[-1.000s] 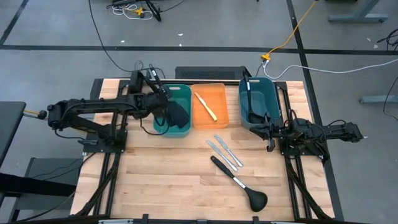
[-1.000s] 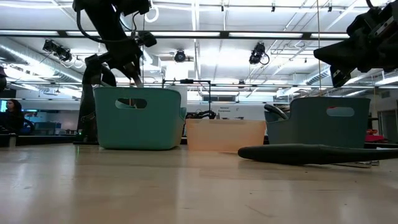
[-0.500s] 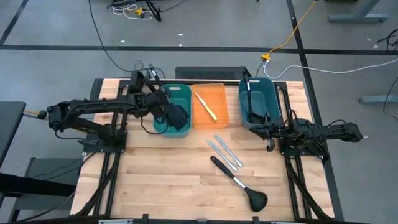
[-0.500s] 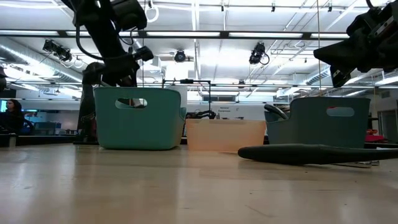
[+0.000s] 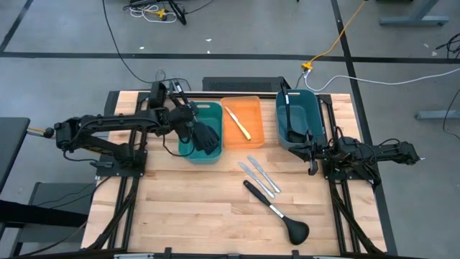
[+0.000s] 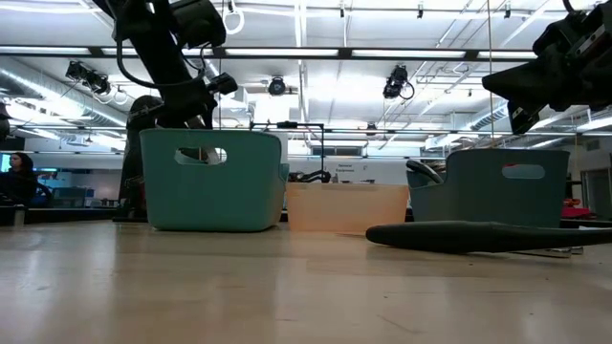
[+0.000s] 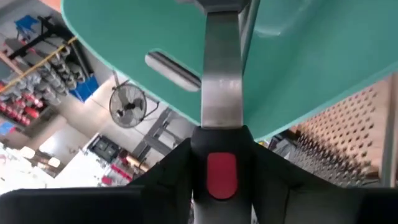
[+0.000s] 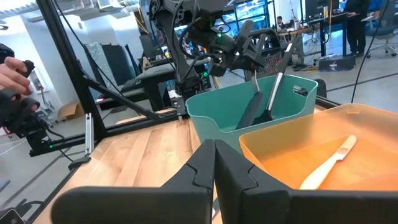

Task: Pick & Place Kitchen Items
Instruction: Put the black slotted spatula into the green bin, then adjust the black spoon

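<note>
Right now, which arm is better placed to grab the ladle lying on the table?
Right, probably. The right gripper hovers shut and empty beside the dark teal bin, nearer the ladle. The left gripper is busy holding a spatula in the light teal bin.

Bright, even overhead light is washing the wooden table (image 5: 215, 201), leaving only faint, soft shadows. In the low view, ceiling strip lights (image 6: 316, 53) toward twelve o'clock are glaring, silhouetting the arms. The left wrist view is blurring its close teal bin (image 7: 298, 56).

left gripper (image 5: 203, 137) clamped, right gripper (image 5: 310, 152) fingers together
</note>
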Controlling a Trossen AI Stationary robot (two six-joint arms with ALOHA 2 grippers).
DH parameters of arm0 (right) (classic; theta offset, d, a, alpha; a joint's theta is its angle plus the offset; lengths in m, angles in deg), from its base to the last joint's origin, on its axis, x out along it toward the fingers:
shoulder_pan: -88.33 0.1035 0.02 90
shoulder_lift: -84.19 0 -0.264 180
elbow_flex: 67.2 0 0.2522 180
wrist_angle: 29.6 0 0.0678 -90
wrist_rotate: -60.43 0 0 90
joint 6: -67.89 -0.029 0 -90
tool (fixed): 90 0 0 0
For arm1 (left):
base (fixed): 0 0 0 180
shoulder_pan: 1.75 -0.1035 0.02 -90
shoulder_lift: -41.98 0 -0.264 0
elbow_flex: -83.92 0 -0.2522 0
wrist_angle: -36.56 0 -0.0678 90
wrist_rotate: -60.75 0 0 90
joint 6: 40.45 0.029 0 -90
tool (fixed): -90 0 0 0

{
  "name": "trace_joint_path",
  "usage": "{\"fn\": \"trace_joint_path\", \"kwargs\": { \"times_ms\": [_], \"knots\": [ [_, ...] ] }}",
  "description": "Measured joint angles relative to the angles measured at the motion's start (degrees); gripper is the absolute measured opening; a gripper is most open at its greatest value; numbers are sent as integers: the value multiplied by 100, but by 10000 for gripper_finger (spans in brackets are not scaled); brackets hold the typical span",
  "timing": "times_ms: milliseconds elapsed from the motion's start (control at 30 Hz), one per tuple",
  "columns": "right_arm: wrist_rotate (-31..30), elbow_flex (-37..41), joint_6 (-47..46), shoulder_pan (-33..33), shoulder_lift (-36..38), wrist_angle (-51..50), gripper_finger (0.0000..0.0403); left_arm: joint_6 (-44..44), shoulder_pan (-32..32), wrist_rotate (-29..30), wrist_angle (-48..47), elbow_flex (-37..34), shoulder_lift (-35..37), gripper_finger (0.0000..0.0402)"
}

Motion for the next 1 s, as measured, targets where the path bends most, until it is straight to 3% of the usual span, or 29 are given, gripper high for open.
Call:
{"fn": "trace_joint_path", "kwargs": {
  "times_ms": [133, 233, 533, 700, 767, 867, 933, 1000],
  "knots": [
    [0, 0, -1, -1, 0, 0, 9, -97, 0, 317, 42, 7, 0, 189],
    [0, 0, -2, 1, 0, 0, 9, -149, 0, 501, 27, 11, 1, 203],
    [0, 0, -42, -1, 0, 0, 9, -669, 314, 931, -529, 428, 476, 173],
    [0, 0, -44, -1, 0, 1, 9, -2015, 1051, 875, -1164, 1154, 1145, 150],
    [0, 0, -44, -1, 0, 1, 9, -3080, 1422, 271, -1419, 1463, 1491, 137],
    [0, 0, -42, 1, 0, 0, 9, -5096, 1873, -1274, -1626, 1812, 1994, 111],
    [0, 0, -8, -1, 0, 3, 9, -6594, 2084, -2265, -1392, 1862, 2281, 86],
    [0, 0, 5, 0, 0, 3, 9, -7654, 2249, -2876, -967, 1785, 2493, 56]
  ]
}}
